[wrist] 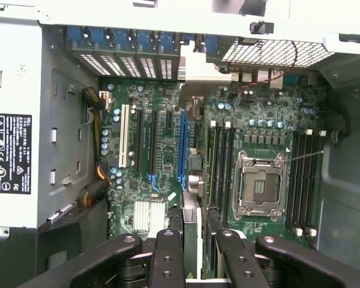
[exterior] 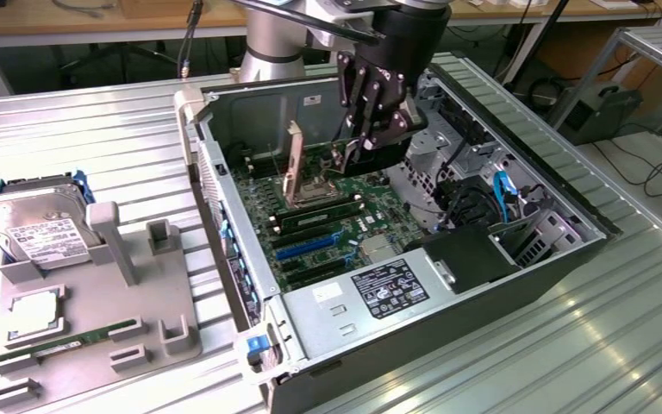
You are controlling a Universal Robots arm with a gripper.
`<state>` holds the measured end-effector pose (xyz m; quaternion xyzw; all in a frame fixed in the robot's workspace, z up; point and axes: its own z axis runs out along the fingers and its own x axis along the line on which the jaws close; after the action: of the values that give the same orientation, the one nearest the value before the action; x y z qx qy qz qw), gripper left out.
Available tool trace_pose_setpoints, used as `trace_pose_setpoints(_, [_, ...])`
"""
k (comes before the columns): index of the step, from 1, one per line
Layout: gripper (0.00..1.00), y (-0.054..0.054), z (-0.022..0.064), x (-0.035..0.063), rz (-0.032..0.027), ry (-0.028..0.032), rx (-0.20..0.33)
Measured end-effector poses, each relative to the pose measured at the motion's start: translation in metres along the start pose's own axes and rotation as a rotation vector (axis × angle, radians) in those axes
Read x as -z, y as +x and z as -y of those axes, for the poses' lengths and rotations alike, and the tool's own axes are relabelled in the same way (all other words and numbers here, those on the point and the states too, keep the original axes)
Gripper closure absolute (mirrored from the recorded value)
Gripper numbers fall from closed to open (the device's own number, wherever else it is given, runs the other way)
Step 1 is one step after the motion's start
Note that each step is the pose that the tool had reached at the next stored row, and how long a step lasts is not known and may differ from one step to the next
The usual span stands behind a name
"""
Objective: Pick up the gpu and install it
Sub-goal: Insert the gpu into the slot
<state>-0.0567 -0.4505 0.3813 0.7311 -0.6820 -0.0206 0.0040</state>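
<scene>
Gripper: gripper (exterior: 368, 145) hangs inside the open case (exterior: 561, 259), fingers (wrist: 167, 259) clamped on the gpu (wrist: 192, 180), which is held edge-on.
Gpu: off the board, above the motherboard (wrist: 258, 120), its bracket (wrist: 198, 71) toward the rear slot covers (wrist: 138, 63).
Nearest slot: blue slot (wrist: 182, 150) lies just beside the card's edge, and I can't tell if the two truly line up.
Risk, offset: going down slightly aside, the edge would land on the board, not in the slot.
Risk, bracket: it could catch the rear wall and tilt the card.
Risk, neighbours: memory sticks (wrist: 219, 168) sit close by, and the wide fingers could knock them.
Risk, grip: pushing hard may slide the thin card in the fingers.
</scene>
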Motion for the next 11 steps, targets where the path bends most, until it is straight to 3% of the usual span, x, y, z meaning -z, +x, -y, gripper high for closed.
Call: trace_pose_setpoints(11, [0.74, 0.0, 0.0, 0.0, -0.0015, -0.001, 0.044])
